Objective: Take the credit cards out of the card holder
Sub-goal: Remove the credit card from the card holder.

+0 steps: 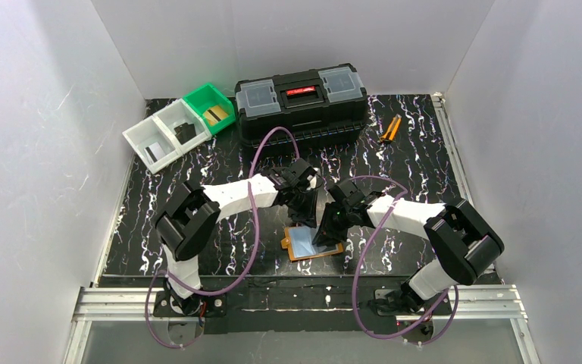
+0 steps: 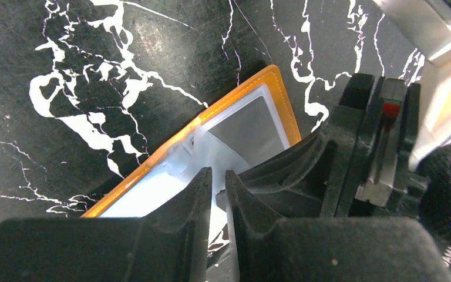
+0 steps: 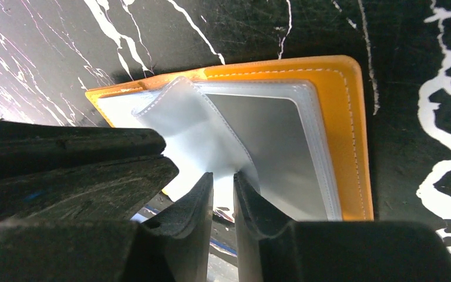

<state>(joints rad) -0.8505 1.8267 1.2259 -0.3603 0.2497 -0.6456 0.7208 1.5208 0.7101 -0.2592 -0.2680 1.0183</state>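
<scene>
The holder (image 1: 312, 246) lies open on the tabletop (image 1: 417, 159) between the arms, near their bases. The left hand (image 2: 218, 187) and right hand (image 3: 223, 189) are each nearly closed, and each seems to nip a clear sleeve (image 3: 182, 120). It looks best to pin one leaf flat and peel the other gently, because the film is thin, slick and floppy and likely buckles easily. The orange cover is stitched, stiffish and round-cornered. Whether the grey panel under the film is a card, I cannot tell.
</scene>
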